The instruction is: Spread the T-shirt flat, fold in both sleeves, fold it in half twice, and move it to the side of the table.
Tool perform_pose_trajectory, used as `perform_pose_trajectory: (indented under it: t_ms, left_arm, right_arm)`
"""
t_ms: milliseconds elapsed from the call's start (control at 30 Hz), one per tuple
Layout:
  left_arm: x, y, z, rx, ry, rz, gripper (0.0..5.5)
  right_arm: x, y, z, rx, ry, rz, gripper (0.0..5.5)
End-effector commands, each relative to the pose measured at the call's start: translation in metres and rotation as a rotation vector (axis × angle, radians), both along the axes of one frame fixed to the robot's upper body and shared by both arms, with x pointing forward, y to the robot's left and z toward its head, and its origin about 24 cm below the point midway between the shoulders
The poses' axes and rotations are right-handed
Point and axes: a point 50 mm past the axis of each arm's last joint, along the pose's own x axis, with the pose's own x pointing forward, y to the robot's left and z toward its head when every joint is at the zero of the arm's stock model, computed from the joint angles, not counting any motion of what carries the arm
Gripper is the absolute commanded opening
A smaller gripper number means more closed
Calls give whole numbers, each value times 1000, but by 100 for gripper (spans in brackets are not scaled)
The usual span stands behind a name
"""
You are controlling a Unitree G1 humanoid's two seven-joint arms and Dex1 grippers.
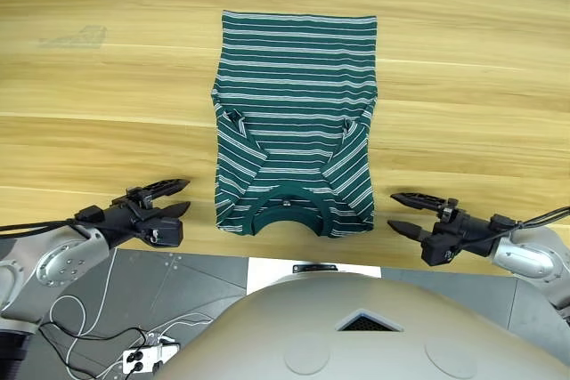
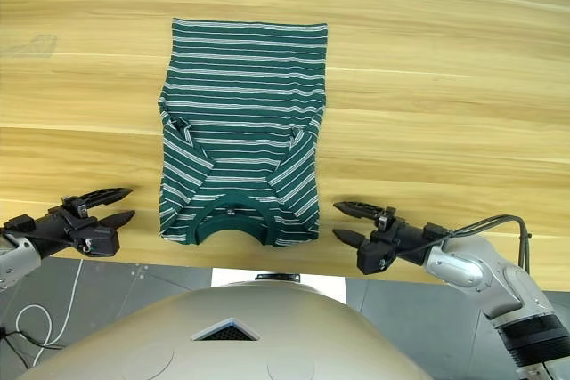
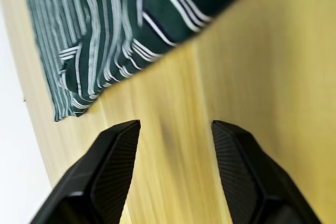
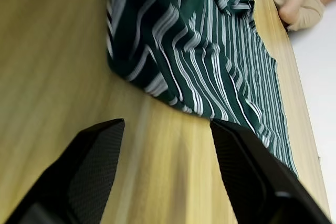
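At the near edge of the counter point(image 1: 463, 86), our left fingers point(image 1: 165, 188) and right fingers point(image 1: 411, 199) sit low, one pair on each side of the T-shirt point(image 1: 294, 86). Both pairs are spread apart and hold nothing. Their tips point inward, towards the cloth.

The collar point(image 1: 287, 206) is the nearest part of the shirt. It lies between the two pairs, close to the counter's front edge. The left fingers are just off the left corner of the collar end and the right fingers just off the right corner. Neither pair touches the cloth. The right pair looks a shade closer to its corner, but the difference is slight.

Both sleeves point(image 1: 245, 153) are already turned in over the chest, so the shirt forms a narrow strip. Its long axis runs straight away from us, from the collar to the hem point(image 1: 298, 17) at the far end, and it lies flat in the middle of the counter.

We judge that the halving comes next. Each pair would have to close in sideways on its own near corner, then carry the collar end forward along that axis onto the hem. Uneven travel between the two sides would skew the fold.
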Motion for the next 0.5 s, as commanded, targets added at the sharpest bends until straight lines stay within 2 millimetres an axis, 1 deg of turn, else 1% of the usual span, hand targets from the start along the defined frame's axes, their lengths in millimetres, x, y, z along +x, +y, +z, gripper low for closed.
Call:
perform_pose_trajectory:
  t_ms: [33, 133, 233, 300, 400, 500]
  left_arm:
    - [0, -8, -4, 2, 64, -82, 256]
    - [6, -22, -12, -36, 102, -141, 256]
    - [8, -35, -21, -80, 151, -197, 256]
    - [12, -45, -28, -120, 184, -238, 256]
    - [19, -52, -40, -132, 225, -277, 256]
    - [22, -55, -43, -152, 250, -292, 256]
  right_arm:
    - [1, 10, -9, -22, 33, 35, 304]
    - [5, 11, -9, -28, 31, 54, 304]
    - [9, 11, -9, -30, 29, 69, 304]
    - [10, 16, -12, -19, 30, 79, 304]
    - [10, 21, -15, -6, 33, 88, 304]
    - [12, 21, -18, -10, 35, 95, 304]
